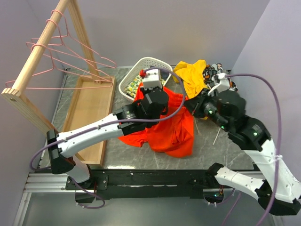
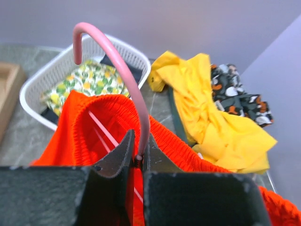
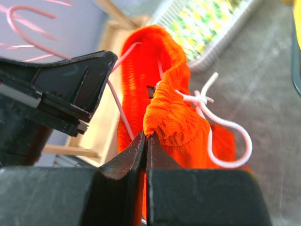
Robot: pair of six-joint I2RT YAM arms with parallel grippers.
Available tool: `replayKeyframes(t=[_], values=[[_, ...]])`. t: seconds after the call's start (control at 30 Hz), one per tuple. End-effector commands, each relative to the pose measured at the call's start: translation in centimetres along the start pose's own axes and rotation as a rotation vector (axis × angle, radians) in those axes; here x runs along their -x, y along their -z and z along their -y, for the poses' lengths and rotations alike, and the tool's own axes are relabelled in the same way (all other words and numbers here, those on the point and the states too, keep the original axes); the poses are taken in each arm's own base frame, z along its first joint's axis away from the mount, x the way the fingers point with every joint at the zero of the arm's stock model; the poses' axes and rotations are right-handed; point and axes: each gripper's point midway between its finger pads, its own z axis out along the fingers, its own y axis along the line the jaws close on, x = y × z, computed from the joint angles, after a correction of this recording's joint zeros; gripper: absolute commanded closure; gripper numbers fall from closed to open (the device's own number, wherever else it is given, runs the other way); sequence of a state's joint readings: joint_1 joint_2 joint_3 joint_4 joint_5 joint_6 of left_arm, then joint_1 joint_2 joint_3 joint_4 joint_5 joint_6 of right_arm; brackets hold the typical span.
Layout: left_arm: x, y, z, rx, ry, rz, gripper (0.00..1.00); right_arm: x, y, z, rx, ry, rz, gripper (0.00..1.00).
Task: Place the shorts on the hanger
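Note:
The orange-red shorts (image 1: 171, 129) hang in mid-table between the two arms, lifted off the stone top. My left gripper (image 2: 138, 157) is shut on the neck of a pink hanger (image 2: 123, 70), whose hook stands up above the jaws; its wire arms (image 2: 104, 129) run down inside the shorts' gathered waistband (image 2: 113, 101). My right gripper (image 3: 146, 139) is shut on the waistband edge of the shorts (image 3: 176, 125), beside the knotted white drawstring (image 3: 203, 100). In the top view the left gripper (image 1: 155, 96) sits over the shorts and the right gripper (image 1: 192, 107) at their right edge.
A white basket (image 1: 136, 75) holding lemon-print cloth stands behind the shorts. A yellow garment (image 1: 194, 75) and a dark patterned cloth (image 1: 214, 71) lie at the back right. A wooden rack (image 1: 42, 47) with several pink hangers (image 1: 70, 52) and a wooden tray (image 1: 91, 113) stand at the left.

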State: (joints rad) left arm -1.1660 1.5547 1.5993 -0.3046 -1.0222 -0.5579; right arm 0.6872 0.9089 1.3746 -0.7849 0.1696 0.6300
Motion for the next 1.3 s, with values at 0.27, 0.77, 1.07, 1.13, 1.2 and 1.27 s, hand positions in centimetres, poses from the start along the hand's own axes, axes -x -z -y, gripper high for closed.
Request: replayKeyframes(t=[0.27,0.77,1.07,1.13,1.2,1.27], values=[[8.5,3.5,2.0,-0.041,-0.133,0.088,0.99,5.6,7.9,-2.7,0.147,0.119,0.14,0.94],[10.2,4.9,2.4,-0.157,-0.072,0.159,0.99,-0.9,2.2,-5.3,0.305,0.274,-0.128,0.78],[9.4,3.7,2.1,-0.08,-0.136,0.136,0.99,1.8,5.4,-3.6,0.229,0.27,0.035,0.37],[9.2,3.1,2.4,-0.079,-0.132,0.113,0.99,0.3,5.9,-4.0,0.253,0.265,0.016,0.36],[9.8,2.5,2.2,-0.076,-0.113,0.105,0.99,-1.2,5.8,-4.4,0.263,0.257,-0.008,0.35],[9.2,1.7,2.0,-0.054,-0.119,0.089,0.99,-3.5,5.2,-5.3,0.288,0.224,-0.043,0.35]])
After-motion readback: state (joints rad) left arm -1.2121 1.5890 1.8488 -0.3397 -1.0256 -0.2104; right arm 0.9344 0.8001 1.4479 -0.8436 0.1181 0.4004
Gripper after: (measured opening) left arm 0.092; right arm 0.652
